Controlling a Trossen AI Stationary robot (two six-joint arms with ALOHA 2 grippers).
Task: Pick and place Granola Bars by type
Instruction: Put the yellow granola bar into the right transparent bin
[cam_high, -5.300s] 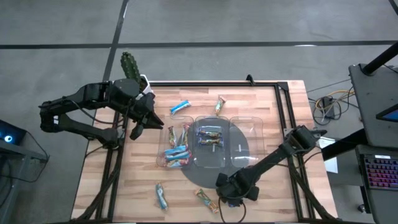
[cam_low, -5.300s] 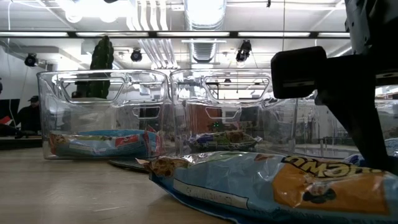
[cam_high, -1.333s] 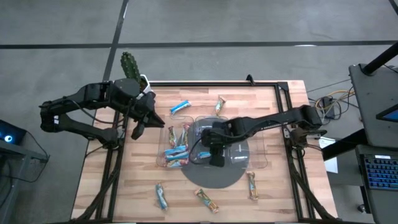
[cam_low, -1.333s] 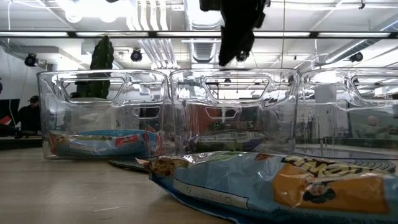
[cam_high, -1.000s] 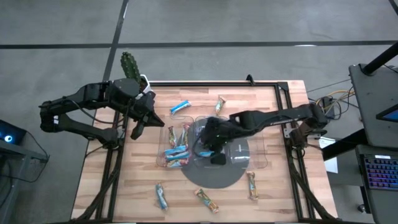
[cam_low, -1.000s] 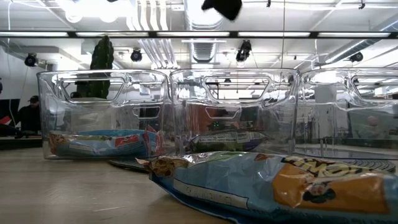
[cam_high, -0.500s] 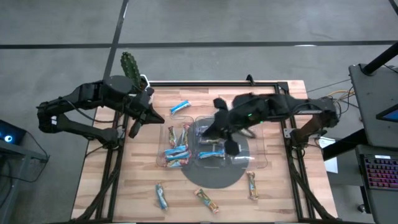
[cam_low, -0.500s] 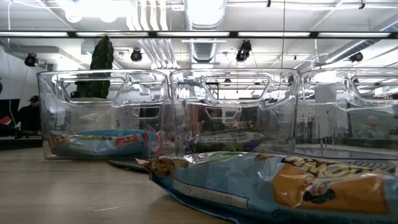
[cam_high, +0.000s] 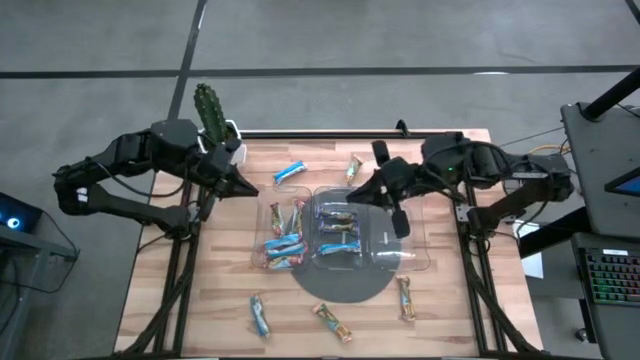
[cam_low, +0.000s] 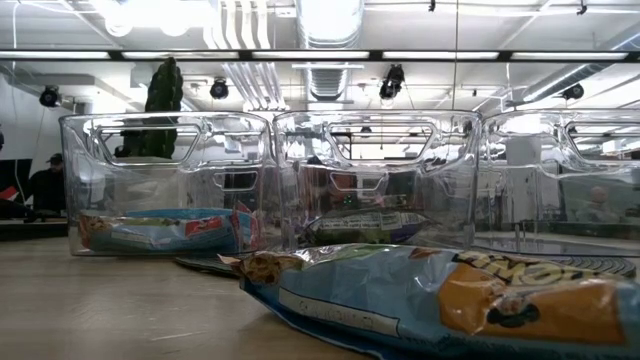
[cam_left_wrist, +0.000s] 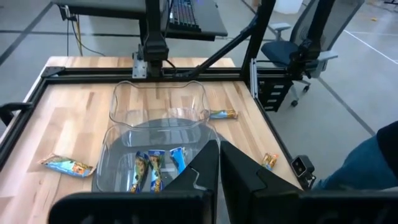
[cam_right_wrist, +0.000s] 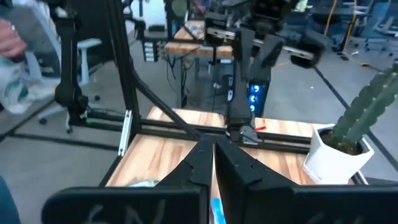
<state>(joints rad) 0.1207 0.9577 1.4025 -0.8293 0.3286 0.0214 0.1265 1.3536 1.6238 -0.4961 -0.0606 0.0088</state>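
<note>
At the far left edge of the tabletop (cam_high: 420, 150) stands a cactus (cam_high: 208, 104) in a white pot. Next to it, the left hand (cam_high: 237, 184) hangs above the wood with its two fingers closed together and holding nothing.

The clear tray (cam_high: 410, 262) in the middle has three compartments. The left compartment holds several Granola Bars (cam_high: 283, 245), some blue and some multicoloured. The middle one holds a few multicoloured bars (cam_high: 337, 223). The right one looks empty. Other bars lie loose on the tabletop: a blue one (cam_high: 290, 172) and a small one (cam_high: 354, 167) behind the tray, and three more in front of it (cam_high: 260, 315) (cam_high: 332, 322) (cam_high: 405, 297).

The right hand (cam_high: 364, 191) is over the back edge of the middle compartment, its fingers also closed and empty.

In the low view a blue-and-gold wrapper (cam_low: 440, 295) is cut off at the right and bottom edges, and the bars inside the tray look hazy through its walls.
</note>
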